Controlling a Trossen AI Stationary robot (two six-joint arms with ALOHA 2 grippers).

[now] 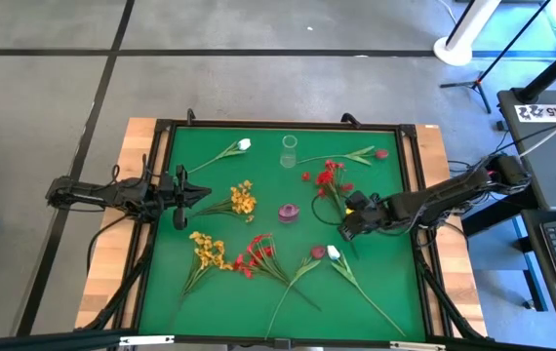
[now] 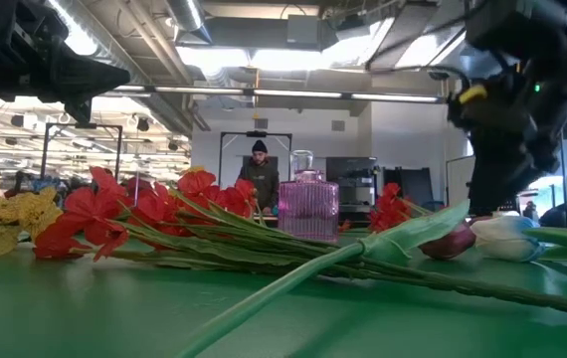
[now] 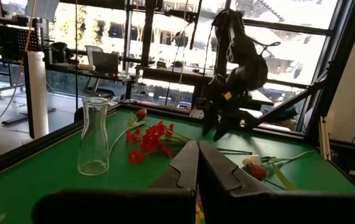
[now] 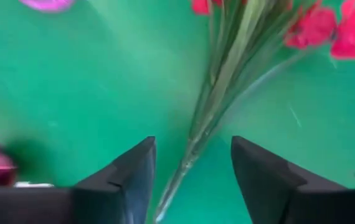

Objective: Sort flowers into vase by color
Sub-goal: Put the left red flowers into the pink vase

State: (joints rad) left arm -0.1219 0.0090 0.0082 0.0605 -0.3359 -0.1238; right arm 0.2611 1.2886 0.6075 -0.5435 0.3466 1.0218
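High view: green table (image 1: pixel 258 185), grey floor (image 1: pixel 44 107).

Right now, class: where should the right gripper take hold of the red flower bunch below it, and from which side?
Grip the green stems near their lower end, coming straight down from above. The bunch lies flat on the green table, stems gathered narrow between the open right gripper; the red blossoms spread wide.

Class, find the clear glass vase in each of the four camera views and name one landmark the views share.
High view: clear glass vase stands near the table's far edge, centre.
Low view: its top shows behind the pink ribbed glass vase.
Left wrist view: upright on the green mat, beside the red blossom cluster.
Right wrist view: not in it.
Shared landmark: that red cluster.
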